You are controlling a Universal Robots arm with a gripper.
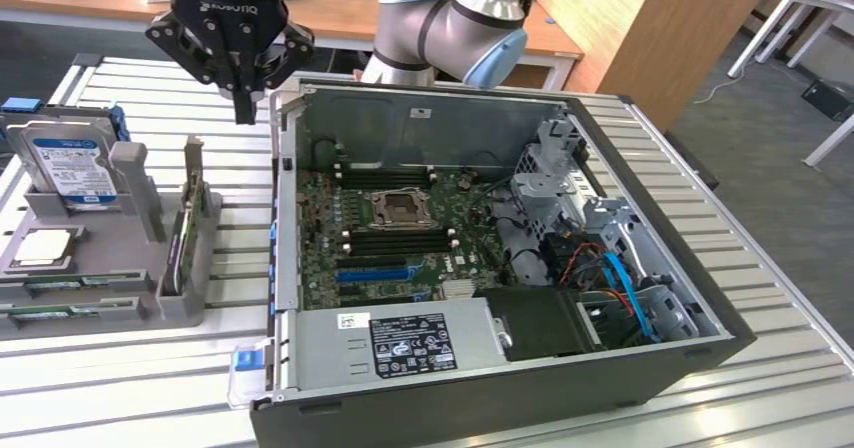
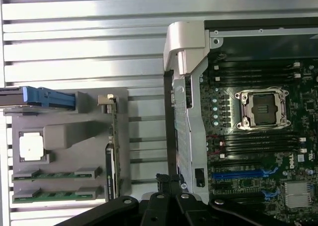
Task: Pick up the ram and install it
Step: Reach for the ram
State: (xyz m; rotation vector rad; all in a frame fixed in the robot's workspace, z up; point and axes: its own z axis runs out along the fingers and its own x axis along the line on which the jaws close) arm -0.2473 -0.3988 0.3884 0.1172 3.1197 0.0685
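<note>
Two thin green ram sticks (image 2: pixel 54 175) flat in grey moulded holder (image 2: pixel 67 136), black pincer (image 1: pixel 246 116) closed, empty

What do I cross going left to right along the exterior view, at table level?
hard drive → upright green card with metal bracket → CPU socket → drive cage → blue cables

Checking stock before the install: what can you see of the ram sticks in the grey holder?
Two long, narrow green circuit-board ram sticks sit parallel and apart, each sunk in its own slot of the grey plastic holder tray, so just a thin green strip shows. Grey blocks cap both ends. They lie beside a square silver chip, outside the open computer case. Only the tray touches them.
</note>
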